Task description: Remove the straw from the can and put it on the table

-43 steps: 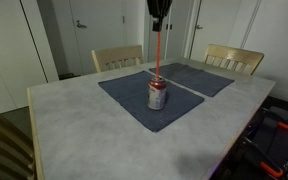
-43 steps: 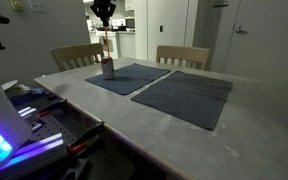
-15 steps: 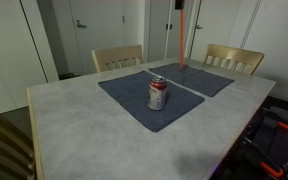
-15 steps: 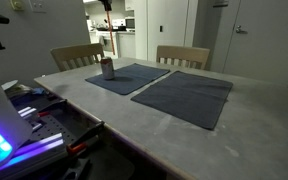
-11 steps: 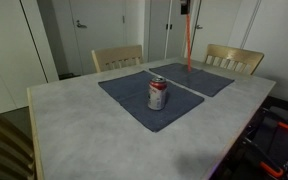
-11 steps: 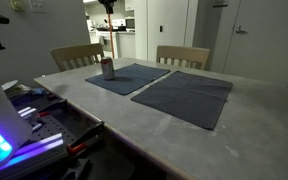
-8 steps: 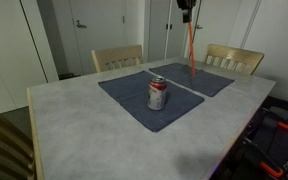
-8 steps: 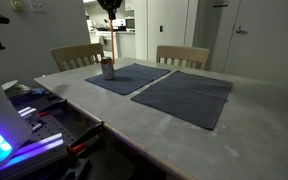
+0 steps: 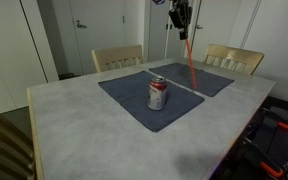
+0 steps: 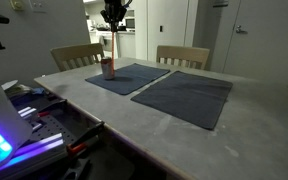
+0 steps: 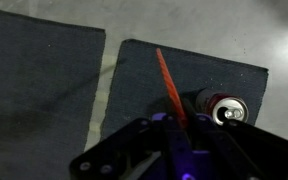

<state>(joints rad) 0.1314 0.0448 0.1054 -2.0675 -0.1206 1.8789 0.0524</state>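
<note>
Straw in gripper, clr of can

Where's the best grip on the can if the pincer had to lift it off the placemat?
I'd take the can mid-height across its label, coming straight down with the jaws straddling the round wall. It stands upright on the placemat with open space around it, and nothing sticks out of its top: the straw hangs in the pincer, which would have to release it first.
</note>
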